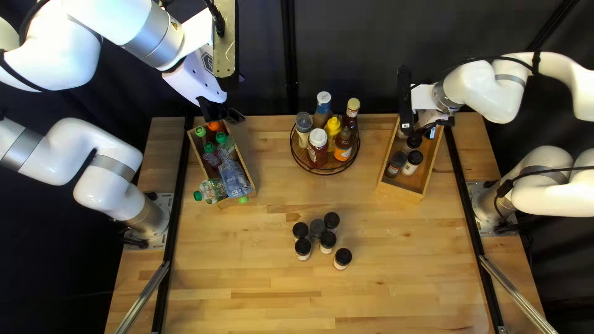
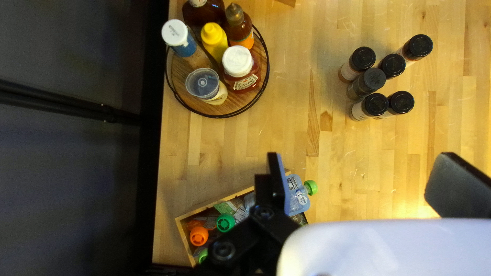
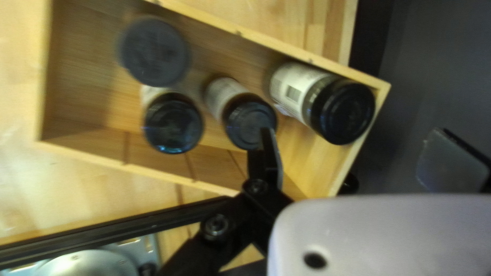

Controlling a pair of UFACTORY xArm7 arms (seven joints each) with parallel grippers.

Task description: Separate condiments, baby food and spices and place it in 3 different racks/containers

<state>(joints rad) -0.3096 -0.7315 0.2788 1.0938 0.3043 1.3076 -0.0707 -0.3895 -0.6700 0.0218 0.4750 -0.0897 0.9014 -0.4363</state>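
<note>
well, my left gripper (image 1: 224, 114) and right gripper (image 1: 440, 125) gape wide, empty, the latter by boxed spice jars (image 1: 411, 163).

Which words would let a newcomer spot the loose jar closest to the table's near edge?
On the table, find the round rack, then look from it toward the near edge in the top left view, to six dark-capped jars. The target jar is farthest right of them and nearest that edge, with bare wood between it and its neighbours.
</note>
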